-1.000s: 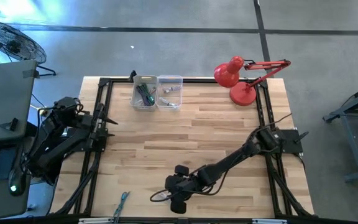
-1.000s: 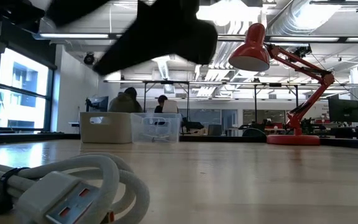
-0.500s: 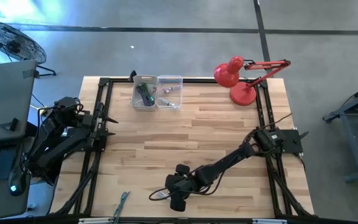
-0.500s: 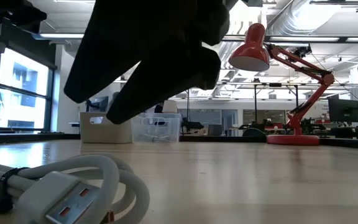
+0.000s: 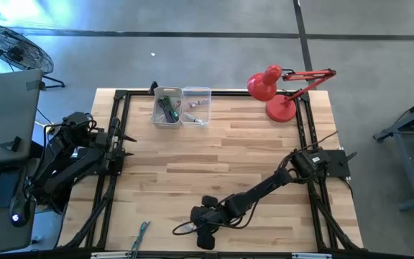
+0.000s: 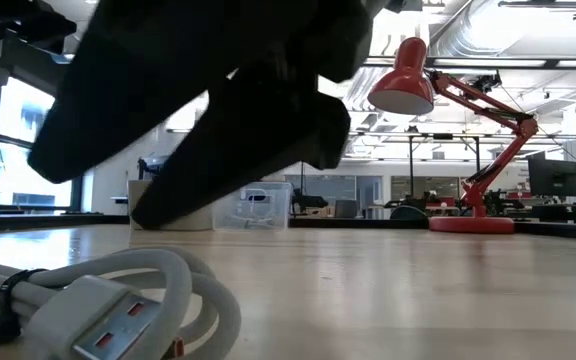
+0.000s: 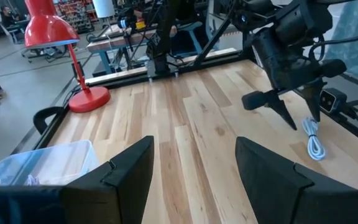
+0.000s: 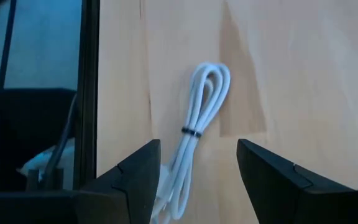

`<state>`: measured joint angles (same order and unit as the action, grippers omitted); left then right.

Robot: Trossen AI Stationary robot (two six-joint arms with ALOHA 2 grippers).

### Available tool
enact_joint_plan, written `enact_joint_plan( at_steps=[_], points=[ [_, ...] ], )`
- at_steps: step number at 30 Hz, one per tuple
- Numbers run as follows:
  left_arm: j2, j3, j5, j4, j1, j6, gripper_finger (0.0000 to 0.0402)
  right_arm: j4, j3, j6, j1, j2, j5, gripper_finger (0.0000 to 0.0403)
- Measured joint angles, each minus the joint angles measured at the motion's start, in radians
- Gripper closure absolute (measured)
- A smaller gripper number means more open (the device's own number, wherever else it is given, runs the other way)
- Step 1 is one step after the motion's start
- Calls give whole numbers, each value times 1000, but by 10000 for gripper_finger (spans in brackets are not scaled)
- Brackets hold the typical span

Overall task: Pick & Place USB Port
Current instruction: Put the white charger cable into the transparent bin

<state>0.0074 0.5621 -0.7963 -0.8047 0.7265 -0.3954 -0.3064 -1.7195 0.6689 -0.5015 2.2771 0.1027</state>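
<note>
The cable [image 8: 194,134], a white coil bound by a dark tie, lies near the table's [image 5: 214,165] front edge, its USB plug [image 6: 103,315] facing the low camera. Over the last second my right tool [image 5: 201,229] has dropped lower above it, fingers spread wide, the coil showing between them in the wrist view. I judge the grasp is close, not yet made. The left tool [image 7: 191,180] waits wide at the left edge. I can read no writing anywhere.
</note>
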Motion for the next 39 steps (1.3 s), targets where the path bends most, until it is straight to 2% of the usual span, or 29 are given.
enact_joint_plan(
  at_steps=[23, 25, 27, 29, 32, 35, 39],
  points=[
    [0, -1, 5, -8, 0, 0, 180, -8, -2, 40, -17, 46, -82, 204],
    [0, -1, 5, -8, 0, 0, 180, -10, -2, 29, -17, 47, -71, 222],
    [0, -1, 5, -8, 0, 0, 180, -12, -2, 17, -16, 47, -65, 255],
    [0, -1, 14, -8, 0, 0, 180, -11, -2, 3, -14, 48, -67, 304],
    [0, -1, 88, -18, 0, -34, 180, 1, -4, -28, -8, 47, -71, 380],
    [1, -1, 160, -20, 0, -65, 180, 1, -3, -39, -8, 47, -56, 380],
    [1, -1, 169, -28, 0, -18, 180, -4, -2, -81, -8, 45, -38, 391]
  ],
)
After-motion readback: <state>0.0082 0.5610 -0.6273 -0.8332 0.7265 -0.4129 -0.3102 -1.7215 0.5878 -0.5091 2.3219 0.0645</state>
